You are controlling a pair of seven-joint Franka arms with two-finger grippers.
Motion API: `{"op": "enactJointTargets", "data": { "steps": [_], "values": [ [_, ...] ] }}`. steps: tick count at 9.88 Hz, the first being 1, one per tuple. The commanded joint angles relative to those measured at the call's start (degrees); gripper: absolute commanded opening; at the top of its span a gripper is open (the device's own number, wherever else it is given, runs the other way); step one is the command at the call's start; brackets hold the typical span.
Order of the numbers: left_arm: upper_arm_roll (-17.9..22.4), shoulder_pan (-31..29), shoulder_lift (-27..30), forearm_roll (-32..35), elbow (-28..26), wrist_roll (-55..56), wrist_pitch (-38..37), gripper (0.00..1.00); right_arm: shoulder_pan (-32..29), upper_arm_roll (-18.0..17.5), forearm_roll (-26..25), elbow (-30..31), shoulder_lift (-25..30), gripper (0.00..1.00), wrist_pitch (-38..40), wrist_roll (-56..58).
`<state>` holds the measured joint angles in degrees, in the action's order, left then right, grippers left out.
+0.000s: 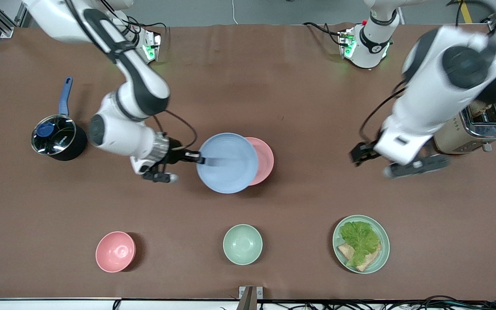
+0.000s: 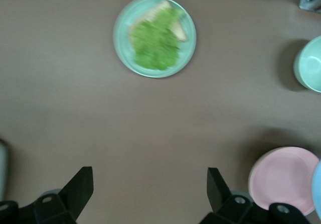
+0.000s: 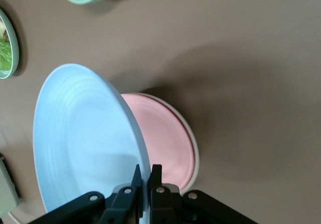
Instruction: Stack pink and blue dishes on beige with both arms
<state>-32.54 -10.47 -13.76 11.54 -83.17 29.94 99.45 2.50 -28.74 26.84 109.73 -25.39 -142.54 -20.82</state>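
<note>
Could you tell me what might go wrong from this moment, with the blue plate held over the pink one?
The right gripper pinches the blue plate only at its rim, so the plate could tip or slip out. The plate is off-centre over the pink plate and beige plate, so released here it might land skewed or slide off. The left gripper, open over bare table, seems unlikely to interfere.

Light blue plate (image 1: 227,162), pink plate (image 1: 263,160)

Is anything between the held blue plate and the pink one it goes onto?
Nothing visible. The right gripper holds the blue plate by its rim, partly over the pink plate, whose top is bare.
</note>
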Motion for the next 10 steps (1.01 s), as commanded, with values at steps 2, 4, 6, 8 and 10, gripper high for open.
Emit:
{"op": "enactJointTargets", "data": {
  "steps": [2, 4, 6, 8, 10],
  "values": [
    [5.24, -1.42, 8.89, -3.96, -2.25, -13.64, -5.12, 1.00, 2.94, -1.75, -0.12, 5.31, -3.60, 0.02, -13.17, -1.33],
    [19.47, 7.88, 12.69, -8.79, -2.61, -25.75, -12.23, 1.00, 3.03, -2.72, -0.12, 7.42, -4.05, 0.02, -15.05, -1.24],
    [30.49, 16.24, 16.38, -10.31, -5.49, -27.92, -14.98, 1.00, 3.30, -2.81, -0.21, 9.00, -4.05, 0.03, -16.10, -1.15],
    [27.04, 12.87, 17.45, -10.31, -6.13, -27.83, -16.03, 1.00, 3.82, -2.72, -0.30, 9.71, -4.84, 0.03, -18.56, -1.06],
    [25.25, 12.92, 18.93, -9.61, -6.56, -26.95, -16.83, 1.00, 3.82, -2.72, -0.47, 9.62, -5.28, 0.15, -18.57, -0.97]
  ]
}}
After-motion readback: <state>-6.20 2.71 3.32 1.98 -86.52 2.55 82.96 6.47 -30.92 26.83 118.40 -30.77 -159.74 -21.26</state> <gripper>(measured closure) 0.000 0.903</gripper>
